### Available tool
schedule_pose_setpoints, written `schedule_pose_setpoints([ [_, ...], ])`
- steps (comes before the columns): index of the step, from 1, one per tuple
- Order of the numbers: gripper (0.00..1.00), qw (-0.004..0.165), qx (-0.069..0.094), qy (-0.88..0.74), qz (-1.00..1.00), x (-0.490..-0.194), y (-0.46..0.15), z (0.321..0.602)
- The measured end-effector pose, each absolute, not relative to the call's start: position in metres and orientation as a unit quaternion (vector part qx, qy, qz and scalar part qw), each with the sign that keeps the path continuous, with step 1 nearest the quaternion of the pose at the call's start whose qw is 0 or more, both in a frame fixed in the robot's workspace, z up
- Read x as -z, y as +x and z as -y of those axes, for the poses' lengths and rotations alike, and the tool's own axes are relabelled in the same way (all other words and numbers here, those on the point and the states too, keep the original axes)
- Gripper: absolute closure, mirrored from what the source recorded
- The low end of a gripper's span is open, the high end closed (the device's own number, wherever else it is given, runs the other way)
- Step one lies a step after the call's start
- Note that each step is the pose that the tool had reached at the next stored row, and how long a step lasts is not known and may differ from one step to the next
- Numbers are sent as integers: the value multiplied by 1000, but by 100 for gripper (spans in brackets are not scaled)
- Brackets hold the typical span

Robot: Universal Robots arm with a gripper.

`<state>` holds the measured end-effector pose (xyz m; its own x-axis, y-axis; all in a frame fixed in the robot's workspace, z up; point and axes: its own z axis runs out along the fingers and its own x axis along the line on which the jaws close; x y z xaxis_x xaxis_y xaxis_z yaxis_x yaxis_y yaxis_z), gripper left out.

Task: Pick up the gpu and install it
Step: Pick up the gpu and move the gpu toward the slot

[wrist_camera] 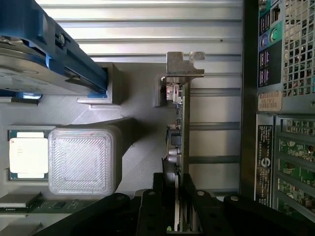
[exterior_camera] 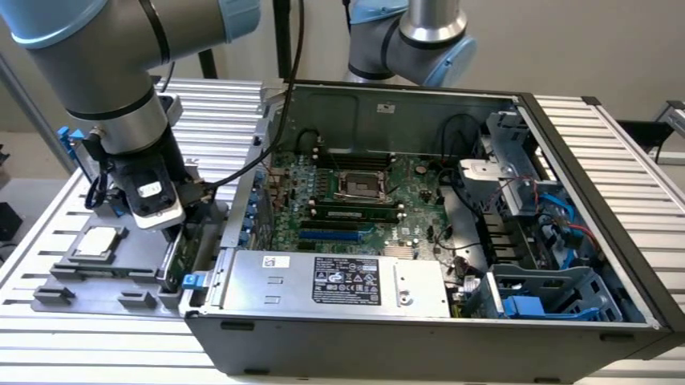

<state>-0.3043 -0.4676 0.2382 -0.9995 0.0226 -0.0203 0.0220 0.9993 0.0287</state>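
Wrist view: the fingers point(wrist_camera: 162, 196) are clamping the gpu point(wrist_camera: 179, 118) by its edge, since it is standing upright in the grey holder point(exterior_camera: 54, 295), at the exterior view's lower left, beside the open case point(exterior_camera: 428, 337).

Bright, even room light from overhead, soft shadows deep inside the open computer case point(exterior_camera: 428, 345), pale sheen on the ribbed surface point(exterior_camera: 626, 152), dark hand point(wrist_camera: 176, 196) slightly soft up close
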Motion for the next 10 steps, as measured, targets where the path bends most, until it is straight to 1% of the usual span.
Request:
schedule_pose_setpoints([
  [6,73,10,-14,11,-1000,-239,-304,468],
  [10,73,10,-14,11,-1000,-246,-304,468],
])
